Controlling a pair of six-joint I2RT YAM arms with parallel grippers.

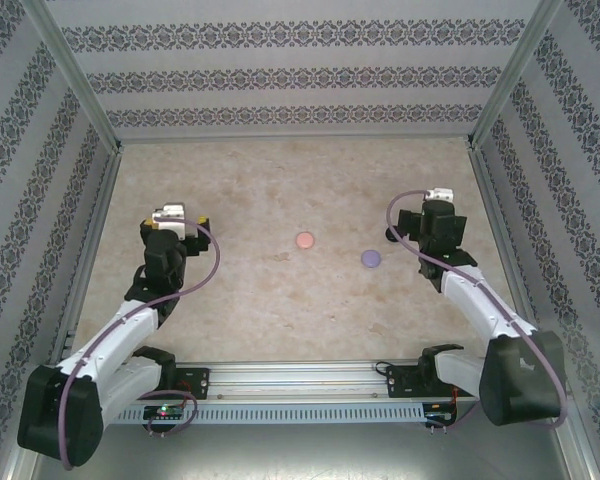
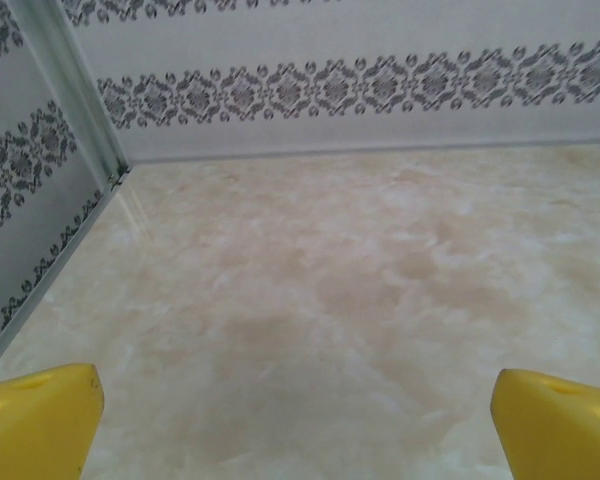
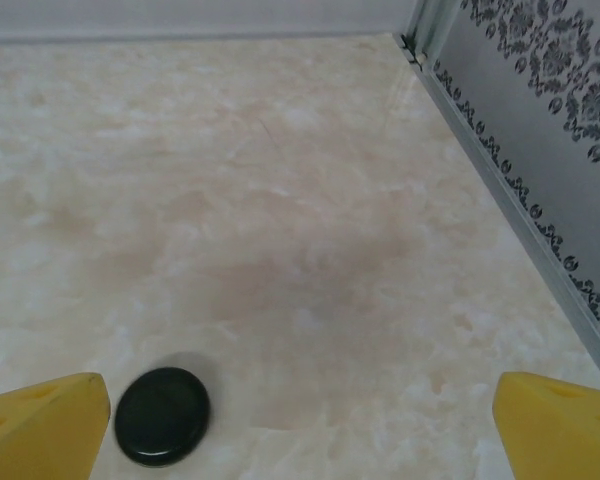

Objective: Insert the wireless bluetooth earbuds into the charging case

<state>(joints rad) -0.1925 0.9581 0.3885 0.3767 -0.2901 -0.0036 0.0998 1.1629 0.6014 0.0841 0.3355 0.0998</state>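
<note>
The left fingers (image 2: 40, 425) and right fingers (image 3: 40, 425) gape wide, empty. A black round case (image 3: 162, 415) lies just beside the right ones; a pink case (image 1: 304, 241) and a purple case (image 1: 371, 258) sit apart on the surface (image 1: 240, 300).

round pink case (image 1: 304, 241), purple case (image 1: 370, 258), black case (image 3: 162, 415)

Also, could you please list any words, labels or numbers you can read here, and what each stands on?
None can be read.
The pink case, purple case and black case show plain lids without print.
The wall bands carry ornament, not letters.
Any marking on the boards by the arm bases is too small to tell.
</note>
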